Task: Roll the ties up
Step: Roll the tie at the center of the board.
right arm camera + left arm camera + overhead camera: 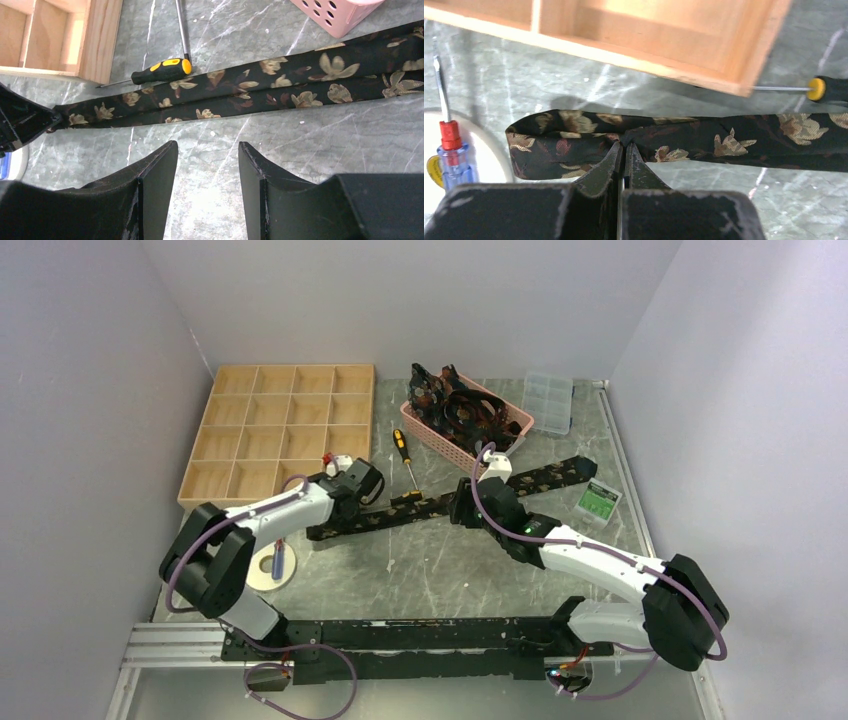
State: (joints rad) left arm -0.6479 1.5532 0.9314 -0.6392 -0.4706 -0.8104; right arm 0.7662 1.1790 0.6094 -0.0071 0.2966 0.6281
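One black tie (420, 505) with tan-gold leaves lies stretched across the middle of the table, its left end folded back on itself (549, 145). My left gripper (624, 145) is shut on this tie near the folded end, pinching the fabric's near edge. In the top view the left gripper (345, 512) sits over the tie's left end. My right gripper (206, 145) stands open above bare table, just short of the tie (280, 87), with nothing between its fingers. More ties (462, 408) are heaped in a pink basket (430, 435) at the back.
A wooden compartment tray (280, 430) fills the back left. A black-and-yellow screwdriver (405, 455) lies touching the tie's far side. A red-and-blue screwdriver (451, 150) rests on a white disc (262, 575). A clear plastic box (548, 400) and a green packet (598, 502) sit at right.
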